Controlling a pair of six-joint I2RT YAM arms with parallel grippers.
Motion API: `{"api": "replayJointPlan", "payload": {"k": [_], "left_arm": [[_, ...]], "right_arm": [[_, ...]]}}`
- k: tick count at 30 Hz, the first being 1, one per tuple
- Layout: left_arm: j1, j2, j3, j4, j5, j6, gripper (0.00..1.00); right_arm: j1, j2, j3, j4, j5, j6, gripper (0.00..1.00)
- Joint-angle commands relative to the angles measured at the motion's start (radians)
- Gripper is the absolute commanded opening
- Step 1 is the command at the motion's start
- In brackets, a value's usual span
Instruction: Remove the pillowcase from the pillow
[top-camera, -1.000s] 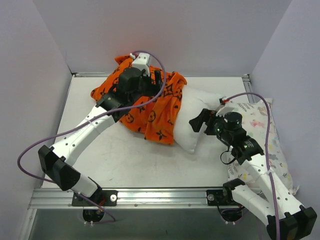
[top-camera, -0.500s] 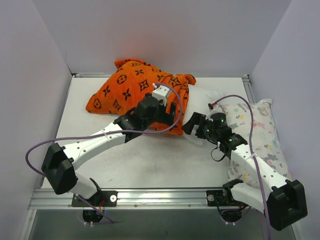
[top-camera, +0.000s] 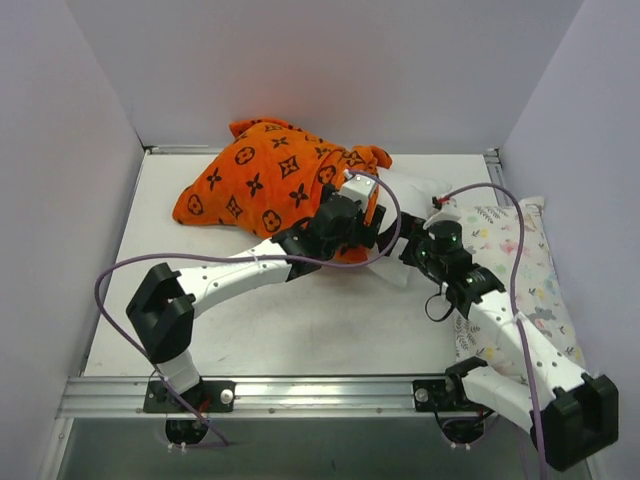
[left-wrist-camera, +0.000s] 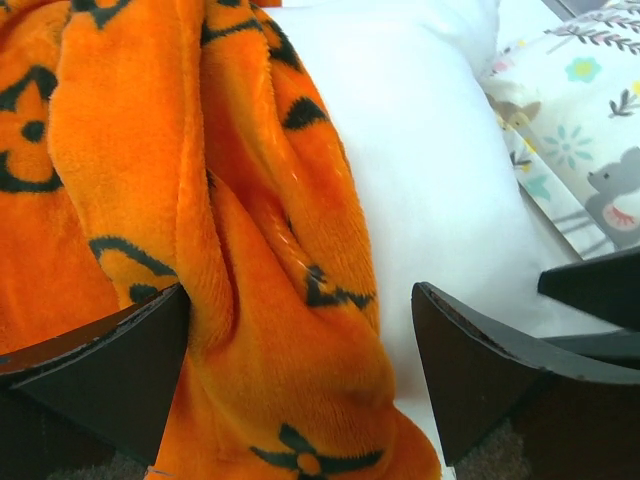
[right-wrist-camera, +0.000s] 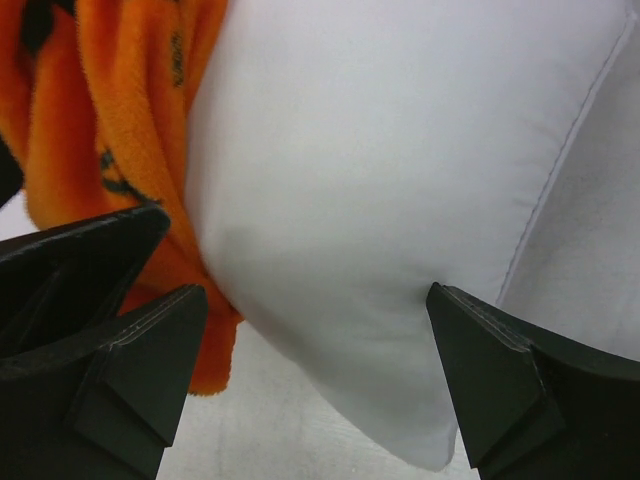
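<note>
The orange pillowcase (top-camera: 265, 185) with black motifs lies at the back of the table and covers most of the white pillow (top-camera: 412, 193), whose bare end sticks out to the right. My left gripper (top-camera: 375, 238) is open at the pillowcase's open edge. In the left wrist view (left-wrist-camera: 300, 400) a fold of orange fabric (left-wrist-camera: 270, 300) lies between its jaws, with the pillow (left-wrist-camera: 420, 150) beside it. My right gripper (top-camera: 410, 248) is open. In the right wrist view (right-wrist-camera: 315, 390) its jaws straddle the pillow's bare lower corner (right-wrist-camera: 380, 250), next to the orange hem (right-wrist-camera: 130, 170).
A pastel animal-print pillow (top-camera: 520, 275) lies along the table's right edge under my right arm; it also shows in the left wrist view (left-wrist-camera: 585, 120). Grey walls enclose the back and sides. The two grippers are very close together.
My left arm has swung from the back, over the pillowcase, down to its open right edge. The bunched pillowcase has spread back over the pillow. My right gripper is still by the pillow's corner.
</note>
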Motion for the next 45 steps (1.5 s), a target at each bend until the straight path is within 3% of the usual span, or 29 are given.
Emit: {"api": "replayJointPlan", "payload": {"k": [1, 5, 7, 9, 11, 12, 13, 16, 17, 24, 26, 29, 31, 33, 39, 40, 41, 42, 43, 45], "left_arm": [[0.003, 0.042, 0.09, 0.034, -0.084, 0.006, 0.97], [0.014, 0.09, 0.109, -0.035, -0.145, -0.042, 0.95], [0.026, 0.098, 0.095, -0.049, -0.138, -0.07, 0.88], [0.048, 0.099, 0.067, -0.051, -0.115, -0.101, 0.82], [0.061, 0.105, 0.06, -0.055, -0.096, -0.118, 0.67], [0.074, 0.11, 0.058, -0.074, -0.09, -0.122, 0.61], [0.08, 0.112, 0.057, -0.08, -0.084, -0.125, 0.49], [0.118, 0.106, 0.057, -0.13, -0.09, -0.147, 0.03], [0.132, 0.101, 0.06, -0.153, -0.111, -0.167, 0.0], [0.336, -0.003, 0.012, -0.373, -0.331, -0.294, 0.0], [0.441, -0.022, -0.015, -0.429, -0.389, -0.344, 0.0], [0.637, -0.059, -0.063, -0.485, -0.386, -0.45, 0.0], [0.699, -0.086, -0.083, -0.487, -0.347, -0.474, 0.0], [0.709, -0.1, -0.082, -0.456, -0.307, -0.436, 0.0], [0.571, -0.122, -0.062, -0.401, -0.174, -0.348, 0.0], [0.536, -0.137, -0.066, -0.401, -0.179, -0.352, 0.15], [0.525, -0.148, -0.075, -0.369, -0.155, -0.349, 0.21], [0.517, -0.169, -0.088, -0.347, -0.101, -0.343, 0.34], [0.511, -0.178, -0.106, -0.33, -0.061, -0.349, 0.6], [0.505, -0.216, -0.123, -0.289, 0.046, -0.348, 0.73]], "right_arm": [[-0.011, 0.119, 0.036, 0.045, -0.04, -0.028, 1.0], [-0.017, 0.255, 0.068, 0.093, -0.117, -0.034, 1.0], [-0.023, 0.306, 0.077, 0.108, -0.125, -0.028, 1.0], [-0.036, 0.331, 0.088, 0.11, -0.134, -0.022, 0.92], [-0.043, 0.345, 0.094, 0.108, -0.145, -0.013, 0.49], [-0.048, 0.346, 0.098, 0.101, -0.143, -0.013, 0.1], [-0.049, 0.346, 0.121, 0.069, -0.14, -0.016, 0.0], [-0.051, 0.322, 0.175, -0.028, -0.081, -0.033, 0.0], [-0.051, 0.308, 0.189, -0.042, -0.063, -0.049, 0.0], [-0.108, 0.17, 0.312, -0.283, 0.059, -0.096, 0.0], [-0.144, 0.144, 0.335, -0.329, 0.064, -0.09, 0.0], [-0.19, 0.102, 0.358, -0.378, 0.076, -0.086, 0.0], [-0.21, 0.093, 0.381, -0.399, 0.06, -0.08, 0.0], [-0.218, 0.099, 0.402, -0.401, 0.046, -0.077, 0.0], [-0.218, 0.142, 0.433, -0.4, -0.008, -0.082, 0.0], [-0.218, 0.139, 0.442, -0.401, -0.01, -0.083, 0.0], [-0.218, 0.139, 0.448, -0.401, -0.017, -0.091, 0.0], [-0.218, 0.138, 0.456, -0.407, -0.025, -0.094, 0.0], [-0.22, 0.138, 0.477, -0.413, -0.034, -0.099, 0.0], [-0.218, 0.144, 0.503, -0.422, -0.089, -0.102, 0.0]]}}
